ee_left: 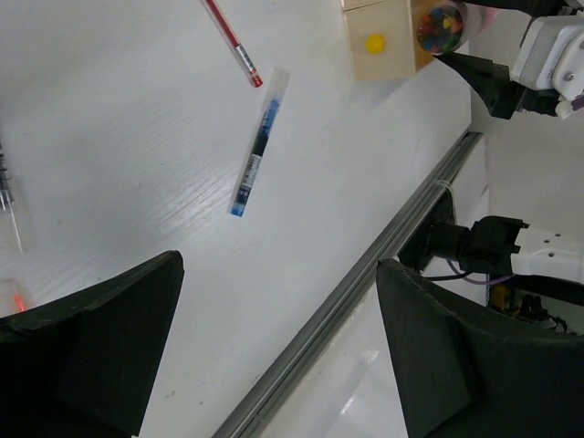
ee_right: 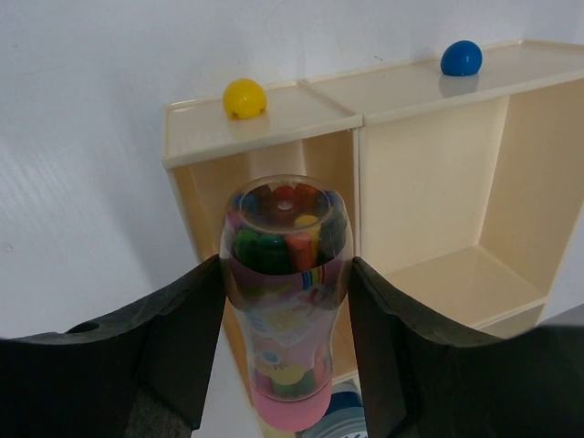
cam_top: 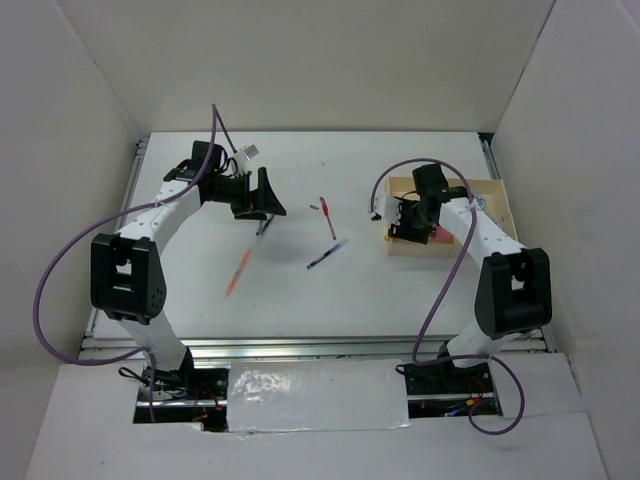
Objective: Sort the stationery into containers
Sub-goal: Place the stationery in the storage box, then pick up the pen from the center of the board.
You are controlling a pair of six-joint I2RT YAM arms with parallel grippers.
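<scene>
Gripping a clear cylinder (ee_right: pixel 285 228) with a pink end and coloured pieces inside, the right gripper (ee_right: pixel 286 301) was closed part-way, its two fingers pressed against opposite sides of the tube. It hung over the near left part of the wooden tray (cam_top: pixel 492 203), which sat on the right side of the counter (cam_top: pixel 400 290). From the wrist view the cylinder lined up with the compartment marked by a yellow ball (ee_right: pixel 245 98). The next compartment carried a blue ball (ee_right: pixel 461 57) on its wall.

The left gripper (ee_left: pixel 278 356) stood spread to its widest and held nothing, hovering above the far left of the counter. Four pens lay loose on the white surface between the arms, well apart from the tray. A red pen (cam_top: pixel 327 217) was farthest back, a blue pen (cam_top: pixel 327 254) lay just nearer, an orange pen (cam_top: pixel 238 272) lay to the left, and a dark pen lay partly under the left gripper.
</scene>
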